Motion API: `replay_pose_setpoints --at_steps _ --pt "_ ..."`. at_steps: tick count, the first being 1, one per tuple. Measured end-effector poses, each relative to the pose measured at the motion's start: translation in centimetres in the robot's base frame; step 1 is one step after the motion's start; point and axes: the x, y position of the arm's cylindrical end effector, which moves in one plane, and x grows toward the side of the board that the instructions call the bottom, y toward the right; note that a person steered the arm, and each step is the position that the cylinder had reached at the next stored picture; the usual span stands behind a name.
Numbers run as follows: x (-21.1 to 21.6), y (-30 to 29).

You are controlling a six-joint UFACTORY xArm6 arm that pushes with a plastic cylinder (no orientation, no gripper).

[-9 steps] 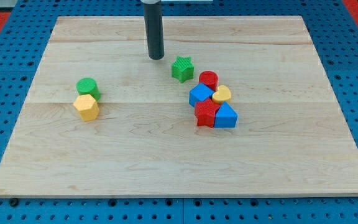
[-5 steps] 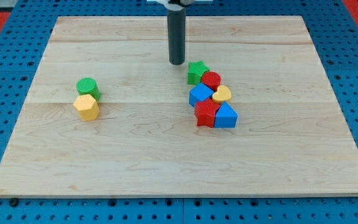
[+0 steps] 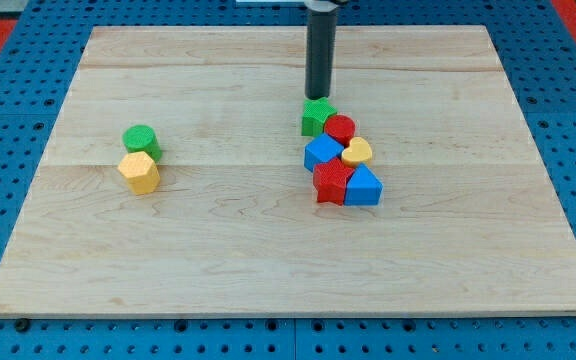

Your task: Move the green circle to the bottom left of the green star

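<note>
Tip above the star, circle far off

Blocks sat in two groups on the wooden counter [image 3: 268, 260]. My tip [image 3: 318, 97] stood just at the view's top side of the green star [image 3: 316, 117], so close that I could not tell whether it touched. The rod carried no jaws, so there was nothing to show spread or pressed together.

The green star was the topmost piece of a tight cluster right of the counter's centre. Against its lower right lay the red cylinder [image 3: 340, 129]. Below the star sat a blue block [image 3: 322, 153], its exact shape hard to make out, and beside that, toward the view's right, the yellow heart [image 3: 357, 152]. At the bottom of the cluster a red star-like block [image 3: 331, 183] and a blue block [image 3: 363, 186] with a peaked top stood side by side, touching.

The green circle [image 3: 141, 140] was well apart from all this, on the view's left half of the counter, roughly level with the blue block and lower in the view than the green star. The yellow hexagon [image 3: 139, 172] sat directly below it, touching or nearly so.

My tip was far from the green circle, with bare wood between them.
</note>
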Motion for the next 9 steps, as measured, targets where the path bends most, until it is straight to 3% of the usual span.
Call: replay_pose_setpoints --at_steps 2,4,6,7,9 --pt "1.1 -4.2" --pt "-3.9 -5.5" --pt "-4.4 -28.7" --pt "-3.3 -32.9" --pt "5.8 -30.5"
